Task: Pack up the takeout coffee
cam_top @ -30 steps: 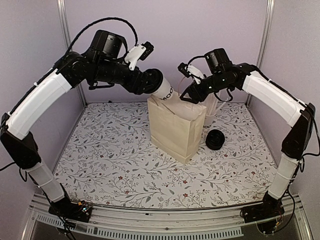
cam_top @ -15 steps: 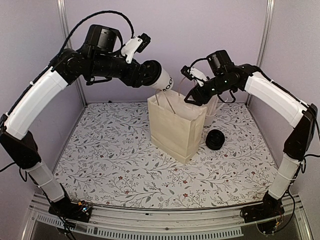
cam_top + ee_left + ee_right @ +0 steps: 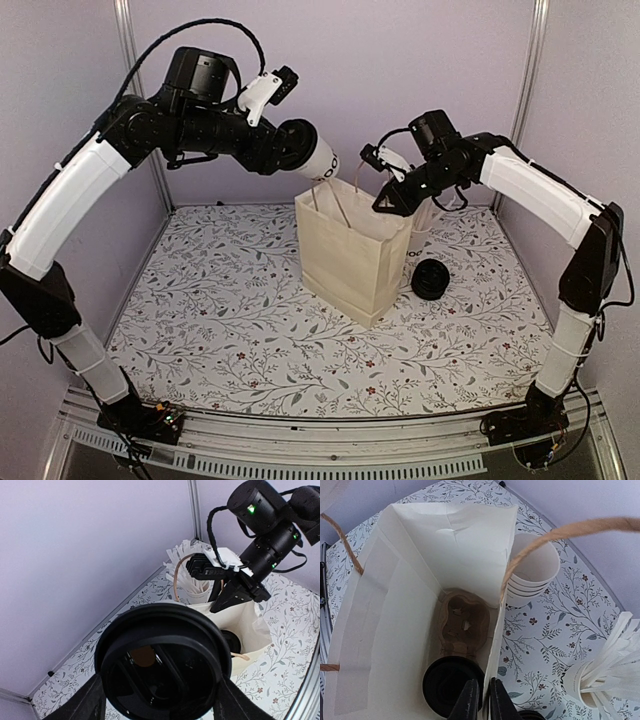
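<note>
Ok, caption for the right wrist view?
Right gripper pinches the paper bag's wall; a black-lidded cup sits inside.

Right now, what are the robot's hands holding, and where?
The left fingers grip a lidded coffee cup by its lid; the right fingers pinch the paper bag's top edge.

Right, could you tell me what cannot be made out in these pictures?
- Left wrist view: the side of the held cup, hidden behind its own lid.
- Top view: what the paper bag holds, screened by its walls.
- Right wrist view: the packed cup below its lid, sunk in the bag and partly covered by the right end effector.
</note>
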`<state>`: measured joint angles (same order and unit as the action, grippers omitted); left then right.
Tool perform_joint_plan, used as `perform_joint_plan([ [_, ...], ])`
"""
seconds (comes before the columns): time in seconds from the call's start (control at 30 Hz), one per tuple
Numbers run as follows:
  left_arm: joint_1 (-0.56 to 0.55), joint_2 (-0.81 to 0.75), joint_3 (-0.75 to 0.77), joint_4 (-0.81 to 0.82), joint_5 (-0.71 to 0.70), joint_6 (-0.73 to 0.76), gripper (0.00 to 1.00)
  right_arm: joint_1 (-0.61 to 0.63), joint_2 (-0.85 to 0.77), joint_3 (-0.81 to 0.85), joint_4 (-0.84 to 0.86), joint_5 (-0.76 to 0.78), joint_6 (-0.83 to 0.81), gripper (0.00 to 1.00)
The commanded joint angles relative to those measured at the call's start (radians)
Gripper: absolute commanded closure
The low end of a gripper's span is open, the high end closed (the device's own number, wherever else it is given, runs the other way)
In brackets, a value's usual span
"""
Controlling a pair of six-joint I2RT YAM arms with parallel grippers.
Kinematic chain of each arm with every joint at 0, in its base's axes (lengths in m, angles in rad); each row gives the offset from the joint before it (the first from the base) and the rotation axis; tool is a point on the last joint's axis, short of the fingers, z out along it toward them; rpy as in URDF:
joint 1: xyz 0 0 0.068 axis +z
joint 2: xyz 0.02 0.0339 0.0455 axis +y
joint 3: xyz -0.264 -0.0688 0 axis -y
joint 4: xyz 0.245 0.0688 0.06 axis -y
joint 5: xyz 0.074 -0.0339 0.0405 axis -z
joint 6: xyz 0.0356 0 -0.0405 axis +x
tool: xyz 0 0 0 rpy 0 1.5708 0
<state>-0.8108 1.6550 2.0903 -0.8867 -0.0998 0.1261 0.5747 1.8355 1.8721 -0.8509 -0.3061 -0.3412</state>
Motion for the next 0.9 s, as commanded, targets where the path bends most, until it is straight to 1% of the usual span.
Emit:
perform_joint_plan([
  [0.0, 0.014, -0.041, 0.027, -0.036, -0.013, 0.021, 0.58, -0.004, 0.035, 0.05, -0.036, -0.13, -0.042, 0.9],
  [0.13, 0.012, -0.064, 0.012, -0.073, 0.007, 0.019, 0.58, -0.001, 0.021, 0.053, -0.046, -0.234, -0.101, 0.92],
  [0.23, 0.0, -0.114, -0.06, -0.077, 0.015, 0.021, 0.58, 0.009, -0.004, 0.035, -0.033, -0.251, -0.157, 0.92],
  [0.37, -0.018, -0.177, -0.138, -0.099, 0.003, 0.006, 0.58, 0.044, -0.053, -0.028, 0.011, -0.251, -0.216, 0.92],
  [0.57, -0.044, -0.247, -0.188, -0.145, -0.041, -0.021, 0.58, 0.143, -0.115, -0.127, 0.072, -0.168, -0.268, 0.92],
  [0.67, -0.05, -0.281, -0.207, -0.153, -0.068, -0.034, 0.59, 0.195, -0.153, -0.174, 0.127, -0.067, -0.291, 0.93],
  [0.77, -0.053, -0.308, -0.226, -0.148, -0.082, -0.045, 0.59, 0.205, -0.163, -0.171, 0.178, 0.02, -0.299, 0.98],
  [0.87, -0.054, -0.331, -0.242, -0.132, -0.093, -0.046, 0.59, 0.205, -0.152, -0.14, 0.224, 0.096, -0.307, 0.98],
])
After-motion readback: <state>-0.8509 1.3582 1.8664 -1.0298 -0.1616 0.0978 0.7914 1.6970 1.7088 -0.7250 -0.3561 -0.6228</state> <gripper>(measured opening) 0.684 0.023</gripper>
